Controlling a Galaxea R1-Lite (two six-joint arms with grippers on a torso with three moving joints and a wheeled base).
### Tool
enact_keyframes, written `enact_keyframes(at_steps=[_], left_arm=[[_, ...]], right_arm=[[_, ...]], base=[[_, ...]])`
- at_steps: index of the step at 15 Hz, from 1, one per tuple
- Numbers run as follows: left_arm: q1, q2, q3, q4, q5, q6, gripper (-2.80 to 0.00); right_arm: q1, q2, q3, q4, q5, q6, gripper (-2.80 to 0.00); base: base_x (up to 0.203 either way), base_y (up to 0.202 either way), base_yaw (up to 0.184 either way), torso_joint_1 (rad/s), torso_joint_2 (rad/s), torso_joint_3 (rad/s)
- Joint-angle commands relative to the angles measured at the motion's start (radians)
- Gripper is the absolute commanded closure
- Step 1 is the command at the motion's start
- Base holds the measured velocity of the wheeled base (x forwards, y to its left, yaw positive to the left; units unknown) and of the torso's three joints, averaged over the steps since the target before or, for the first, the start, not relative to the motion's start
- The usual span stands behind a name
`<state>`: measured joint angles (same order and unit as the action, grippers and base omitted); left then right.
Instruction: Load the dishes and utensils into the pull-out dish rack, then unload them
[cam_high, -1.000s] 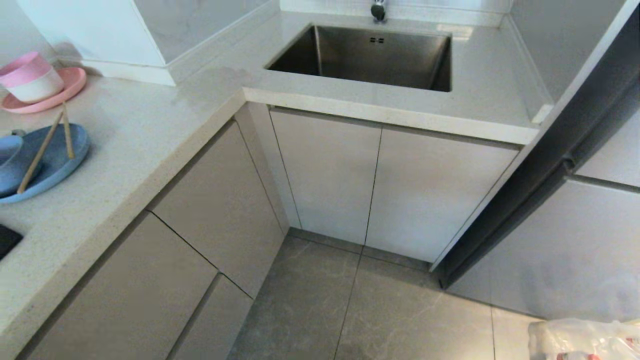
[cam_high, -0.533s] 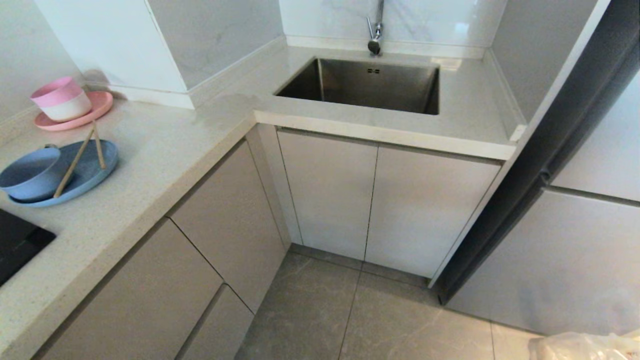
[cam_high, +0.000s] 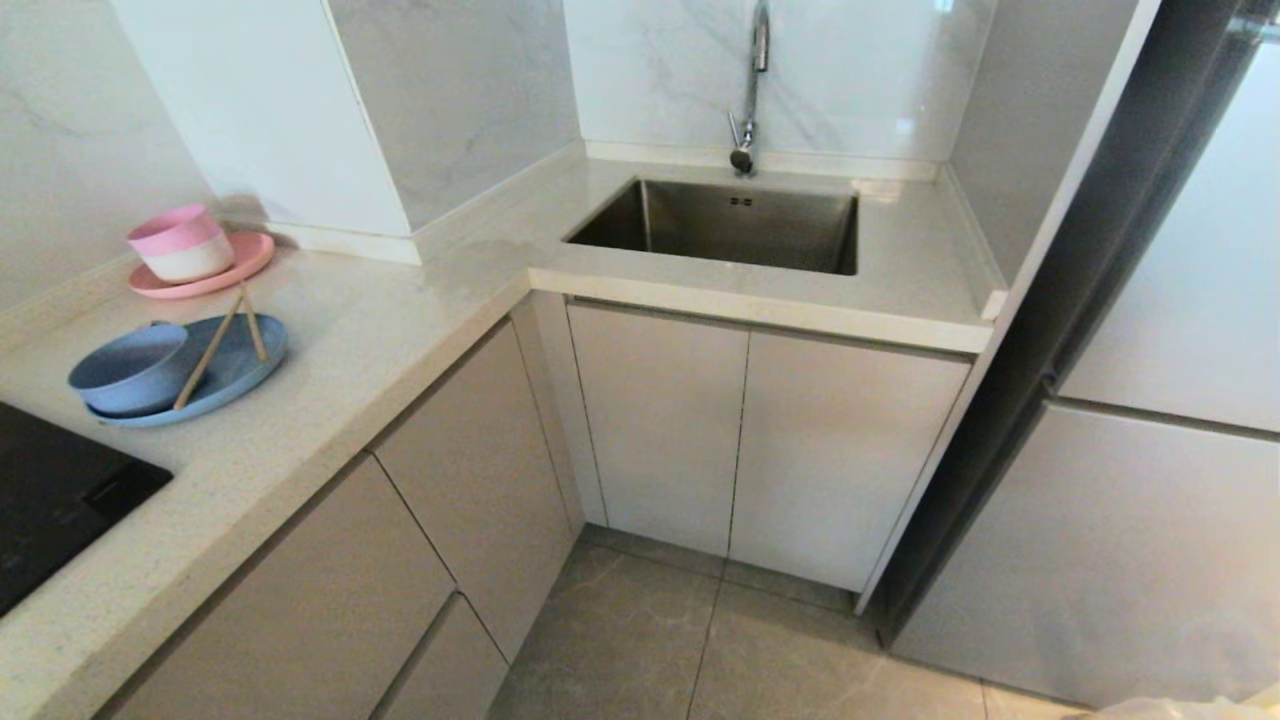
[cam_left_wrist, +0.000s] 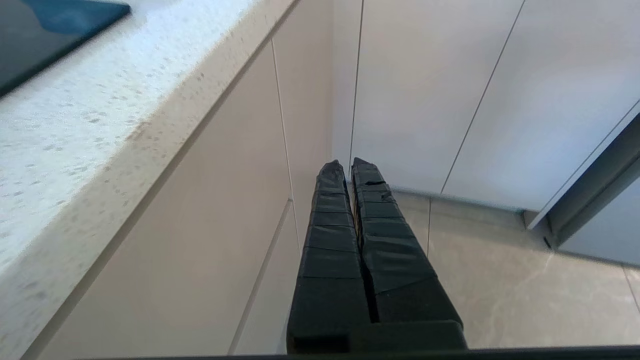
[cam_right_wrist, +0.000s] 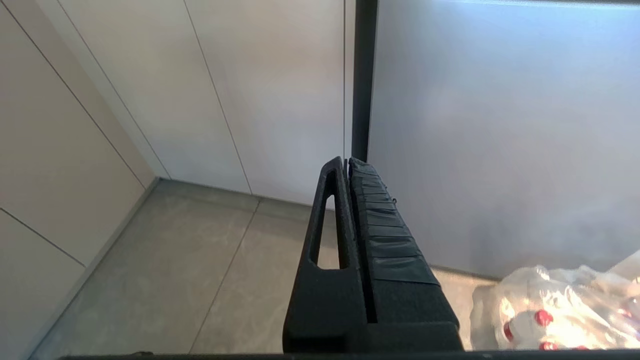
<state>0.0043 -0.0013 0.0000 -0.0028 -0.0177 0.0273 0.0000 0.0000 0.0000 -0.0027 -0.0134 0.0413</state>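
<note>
Both hands, left hand (cam_left_wrist: 348, 167) and right hand (cam_right_wrist: 346, 165), clenched empty; rack unopened, so unclench first, then draw the drawer front squarely

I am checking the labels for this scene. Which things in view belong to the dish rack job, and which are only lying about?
Belong to the job:
light-blue plate
blue-grey bowl on it
chopsticks across both
The fork and the rack do not show.

Only lying about:
pink-and-white bowl on pink plate
sink
faucet
black cooktop
plastic bag on the floor
</note>
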Motion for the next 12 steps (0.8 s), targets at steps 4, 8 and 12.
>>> enact_keyframes(at_steps=[4,8,12], left_arm=[[0.002,0.0,0.0,0.0,0.001,0.0,0.0],[0.0,-0.002,0.0,0.0,0.001,0.005,0.0],[0.0,-0.001,0.0,0.003,0.001,-0.001,0.0]], right_arm=[[0.0,0.001,0.0,0.0,0.0,0.0,0.0],[0.0,0.002,0.0,0.0,0.0,0.0,0.0],[0.0,0.002,0.0,0.0,0.0,0.0,0.0]], base=[[0.0,0.0,0.0,0.007,0.0,0.199],[0.0,0.0,0.0,0.002,0.0,0.203],[0.0,0.0,0.0,0.001,0.0,0.105]])
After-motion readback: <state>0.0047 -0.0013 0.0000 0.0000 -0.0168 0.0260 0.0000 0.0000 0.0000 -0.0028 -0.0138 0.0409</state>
